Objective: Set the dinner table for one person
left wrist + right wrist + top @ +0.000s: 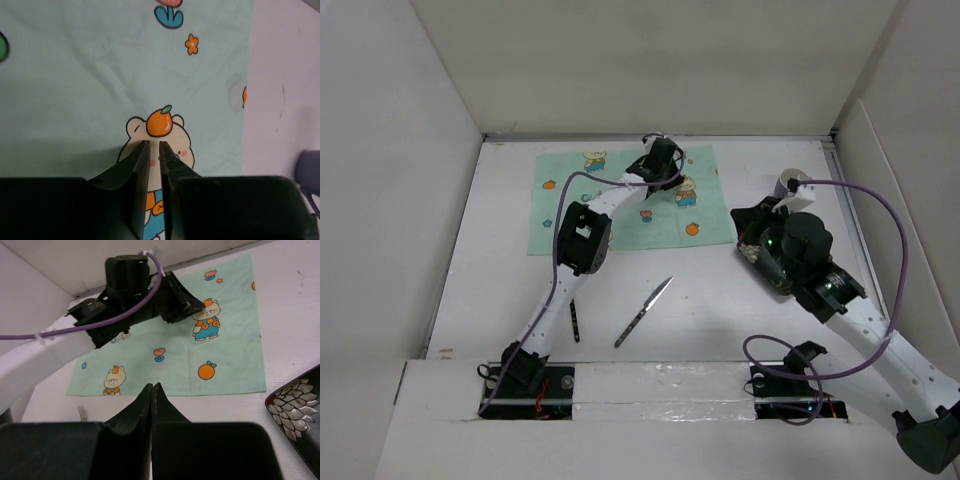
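The white dinner table (720,320) carries a mint-green cartoon placemat (620,205) at the back centre. My left gripper (670,178) hangs low over the placemat's right part, above the bear print (160,135). Its jaws (154,142) are closed to a narrow slit with nothing between them. It also shows in the right wrist view (197,305). My right gripper (745,240) is shut and empty (152,386), right of the placemat (170,350). A knife (645,310) and a dark fork (575,320) lie on the table in front.
A black plate with a silvery leaf pattern (295,410) lies just right of my right gripper. A white cup (790,183) stands at the back right. Upright white panels (380,200) border the table. The fork's tines show in the right wrist view (82,413).
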Robot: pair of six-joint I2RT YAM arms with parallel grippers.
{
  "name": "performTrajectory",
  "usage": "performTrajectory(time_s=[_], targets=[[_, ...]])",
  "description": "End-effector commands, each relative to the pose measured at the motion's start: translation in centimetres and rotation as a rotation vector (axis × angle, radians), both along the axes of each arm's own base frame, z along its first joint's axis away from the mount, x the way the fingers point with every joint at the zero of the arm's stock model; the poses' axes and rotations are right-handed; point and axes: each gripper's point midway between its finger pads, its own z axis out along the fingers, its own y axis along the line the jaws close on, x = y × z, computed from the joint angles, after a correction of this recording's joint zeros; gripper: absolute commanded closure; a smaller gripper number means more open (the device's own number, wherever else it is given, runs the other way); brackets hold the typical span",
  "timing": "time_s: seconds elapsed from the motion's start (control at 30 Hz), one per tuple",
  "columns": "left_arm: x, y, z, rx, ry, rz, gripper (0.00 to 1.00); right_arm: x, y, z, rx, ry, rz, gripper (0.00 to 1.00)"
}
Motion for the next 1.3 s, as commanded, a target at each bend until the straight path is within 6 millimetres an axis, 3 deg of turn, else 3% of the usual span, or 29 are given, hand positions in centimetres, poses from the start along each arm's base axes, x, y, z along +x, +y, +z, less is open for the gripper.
performTrajectory(time_s=[0.0,0.1,0.23,0.4,0.63,1.0,1.1,1.2,1.27], targets=[[-0.9,-2.8,0.7,-0.137,0.061,-0.050,0.88,-1.2,0.3,2.1,-0.002,-0.051,0.057,1.00],[-1.1,-3.3,-0.1,-0.163,0.086,-0.055,0.86,-1.8,0.0,3.9,0.027,-0.105,0.056,1.00],[-2.1,-5.3,-0.3,-0.207,0.099,-0.089,0.85,-2.0,0.1,5.3,0.055,-0.147,0.066,1.00],[-1.8,-6.7,0.9,-0.278,0.069,-0.088,0.84,-1.7,1.1,4.4,0.059,-0.124,0.102,1.00],[-2.9,-8.6,-0.5,-0.307,0.093,-0.143,0.83,-1.2,1.7,3.8,0.068,-0.111,0.111,1.00],[-4.5,-11.0,1.8,-0.308,0.039,-0.204,0.80,-0.4,2.0,3.7,0.073,-0.103,0.101,0.95],[-4.6,-11.1,3.7,-0.305,0.006,-0.232,0.77,-0.4,1.9,3.8,0.064,-0.095,0.089,0.90],[-4.5,-10.4,9.2,-0.296,-0.120,-0.259,0.71,-0.3,1.1,3.9,0.068,-0.097,0.044,0.73],[-5.4,-8.9,15.3,-0.296,-0.241,-0.264,0.60,-0.4,0.0,3.6,0.075,-0.078,-0.014,0.63]])
